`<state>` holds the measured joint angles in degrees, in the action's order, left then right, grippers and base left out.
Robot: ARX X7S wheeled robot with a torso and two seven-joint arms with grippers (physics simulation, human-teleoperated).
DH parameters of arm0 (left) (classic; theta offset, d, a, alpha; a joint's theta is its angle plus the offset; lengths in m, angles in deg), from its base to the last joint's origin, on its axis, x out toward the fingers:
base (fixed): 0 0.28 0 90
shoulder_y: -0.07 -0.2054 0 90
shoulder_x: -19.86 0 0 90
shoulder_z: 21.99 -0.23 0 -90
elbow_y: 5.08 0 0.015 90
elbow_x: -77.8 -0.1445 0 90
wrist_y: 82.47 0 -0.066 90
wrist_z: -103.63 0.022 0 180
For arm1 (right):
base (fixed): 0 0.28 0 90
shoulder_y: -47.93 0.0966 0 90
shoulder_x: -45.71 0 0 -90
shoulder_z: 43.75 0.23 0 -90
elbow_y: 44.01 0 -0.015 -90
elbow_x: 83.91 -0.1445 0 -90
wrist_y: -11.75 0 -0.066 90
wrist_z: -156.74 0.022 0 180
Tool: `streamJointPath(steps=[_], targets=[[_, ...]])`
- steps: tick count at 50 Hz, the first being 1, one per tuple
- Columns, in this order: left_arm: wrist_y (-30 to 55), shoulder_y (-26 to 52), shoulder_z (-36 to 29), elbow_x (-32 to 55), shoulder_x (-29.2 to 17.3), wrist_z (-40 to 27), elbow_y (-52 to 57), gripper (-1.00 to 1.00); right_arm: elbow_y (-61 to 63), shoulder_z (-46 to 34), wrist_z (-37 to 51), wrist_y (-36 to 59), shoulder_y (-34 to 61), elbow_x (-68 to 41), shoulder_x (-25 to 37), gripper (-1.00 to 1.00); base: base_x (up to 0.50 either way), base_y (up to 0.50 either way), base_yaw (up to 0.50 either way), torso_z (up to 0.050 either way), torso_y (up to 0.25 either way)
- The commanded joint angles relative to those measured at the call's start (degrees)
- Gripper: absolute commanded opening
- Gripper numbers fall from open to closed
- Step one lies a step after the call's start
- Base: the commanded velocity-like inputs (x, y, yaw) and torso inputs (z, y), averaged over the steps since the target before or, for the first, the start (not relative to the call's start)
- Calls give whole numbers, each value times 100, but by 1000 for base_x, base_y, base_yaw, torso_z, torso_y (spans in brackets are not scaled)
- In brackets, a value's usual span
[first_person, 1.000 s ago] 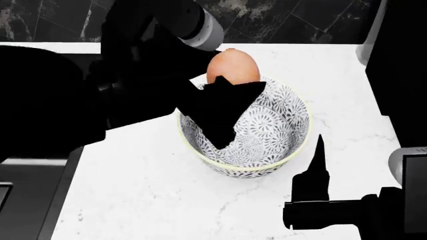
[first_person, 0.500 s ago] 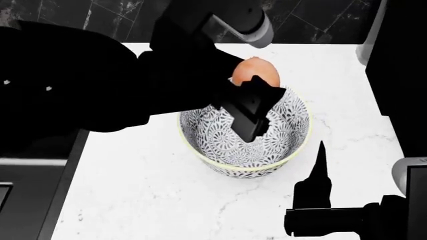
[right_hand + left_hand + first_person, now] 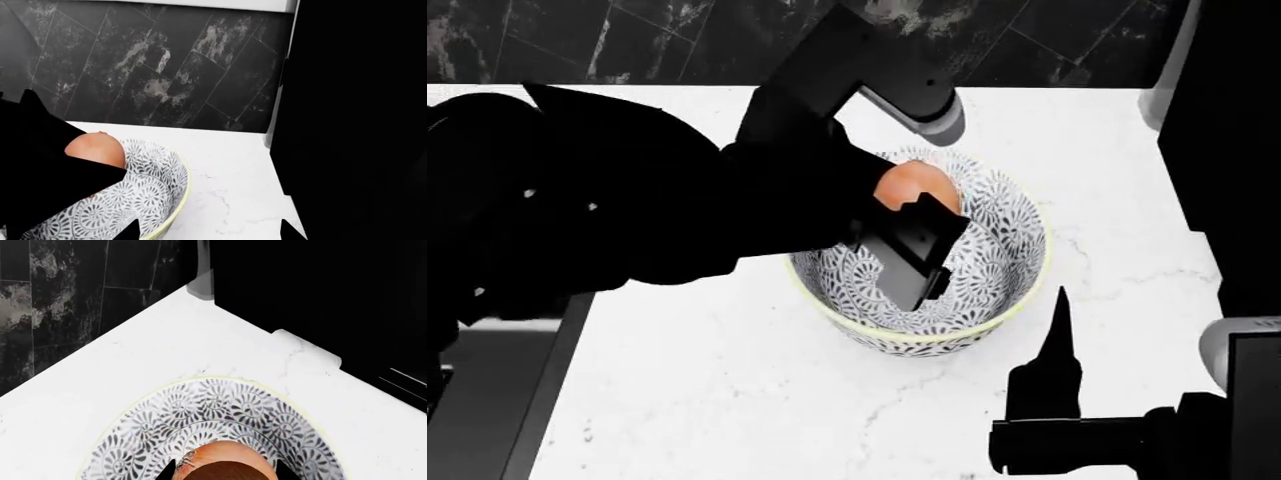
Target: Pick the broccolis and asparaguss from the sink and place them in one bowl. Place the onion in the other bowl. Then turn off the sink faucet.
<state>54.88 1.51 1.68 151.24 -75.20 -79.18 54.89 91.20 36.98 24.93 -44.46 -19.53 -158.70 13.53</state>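
White marble-look counter fills the head view, faint grey veins running through it, and behind it a wall of dark, glossy, mottled tiles. A tall black block stands at the counter's right end, meeting the wall in the corner. On the left, the counter edge drops away to a dark recess, mostly hidden by the left arm.

The patterned bowl sits mid-counter, black floral print, pale yellow rim. The left gripper is above that bowl, pinching the onion between its black fingers. The onion is held near the bowl's far inner wall, at about rim height in the right wrist view; whether it touches the bowl's bottom, I can't tell. The left wrist view looks straight down past the peach bulb onto the patterned interior.

The right gripper hovers over bare counter just near the bowl's front rim, nothing in it; its two fingertips show spread apart in the right wrist view.
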Motion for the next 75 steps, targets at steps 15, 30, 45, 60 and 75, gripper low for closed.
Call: streamJointPath(steps=[15,30,45,60,75], targets=[[-50,175,-234,104,464,235,-861,100,-27,183,-199,-305,-522,309,-62,100,0,0,0,0,1],[199,727,-26,496,124,-15,-540,100,-260,67,-420,-282,-322,440,-184,100,0,0,0,0,0],[-1023,-779,640,342,-2184,-2296,2644,100,-387,-96,-473,1,237,285,-194,100,0,0,0,0,0],[-2752,-2942,1290,-39,-4203,-3589,4068,100,-698,-385,-563,261,945,385,-476,100,0,0,0,0,0],[-3127,-3522,1300,-269,-4721,-3867,4689,100,-628,-409,-577,187,713,484,-466,100,0,0,0,0,0]])
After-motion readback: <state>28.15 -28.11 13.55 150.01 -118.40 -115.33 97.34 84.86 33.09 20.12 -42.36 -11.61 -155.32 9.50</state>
